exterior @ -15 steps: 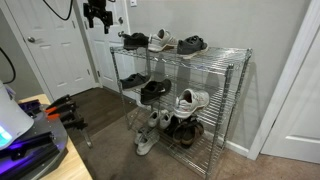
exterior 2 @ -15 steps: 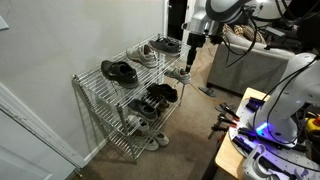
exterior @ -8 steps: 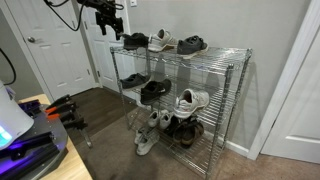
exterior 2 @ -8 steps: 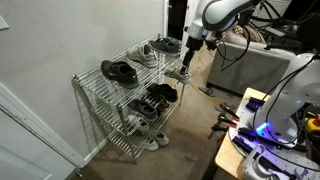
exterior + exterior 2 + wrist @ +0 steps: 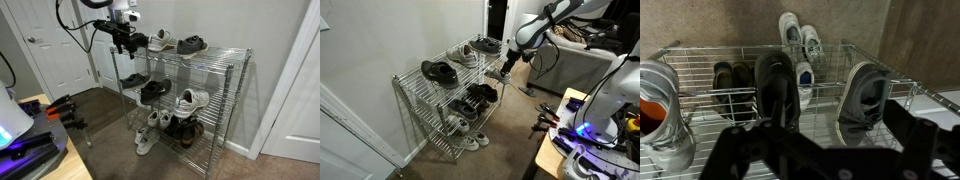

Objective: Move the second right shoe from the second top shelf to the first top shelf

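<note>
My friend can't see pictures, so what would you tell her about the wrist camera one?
The camera looks down past the dark, open gripper onto a wire shelf. A black shoe lies in the middle, a white shoe at left and a grey shoe at right. More shoes show through the wires below.

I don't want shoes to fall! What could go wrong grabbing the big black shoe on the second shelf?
The tool hangs in front of the rack and might knock the end black shoe off the top shelf. The big black shoe sits under that shelf's wires, so the arm could bump the rack reaching in.
</note>
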Tool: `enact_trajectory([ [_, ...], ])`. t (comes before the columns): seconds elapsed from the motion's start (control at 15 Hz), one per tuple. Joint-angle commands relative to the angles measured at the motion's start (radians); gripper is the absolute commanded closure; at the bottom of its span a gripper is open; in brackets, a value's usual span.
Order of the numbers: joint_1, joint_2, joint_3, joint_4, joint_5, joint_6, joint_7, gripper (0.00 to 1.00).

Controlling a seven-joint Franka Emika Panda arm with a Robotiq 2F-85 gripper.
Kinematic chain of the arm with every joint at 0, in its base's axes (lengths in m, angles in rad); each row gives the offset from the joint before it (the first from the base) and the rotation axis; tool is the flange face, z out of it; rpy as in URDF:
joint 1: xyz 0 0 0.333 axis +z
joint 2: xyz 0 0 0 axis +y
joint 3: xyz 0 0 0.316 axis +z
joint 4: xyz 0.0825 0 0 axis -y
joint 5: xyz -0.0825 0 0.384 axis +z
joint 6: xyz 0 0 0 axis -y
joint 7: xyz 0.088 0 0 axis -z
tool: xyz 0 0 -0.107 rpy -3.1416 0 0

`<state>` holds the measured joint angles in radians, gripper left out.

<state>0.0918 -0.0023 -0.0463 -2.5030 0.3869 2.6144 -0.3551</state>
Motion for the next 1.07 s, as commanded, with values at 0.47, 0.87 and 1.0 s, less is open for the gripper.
enact_trajectory([
  [0.47,-0.112,0.226,0.097,0.046,0.061,0.228,-0.018,0.0],
  [0.87,-0.143,0.288,0.114,0.072,0.072,0.241,-0.062,0.0],
  [1.0,-0.166,0.298,0.136,0.062,-0.003,0.281,0.025,0.0],
])
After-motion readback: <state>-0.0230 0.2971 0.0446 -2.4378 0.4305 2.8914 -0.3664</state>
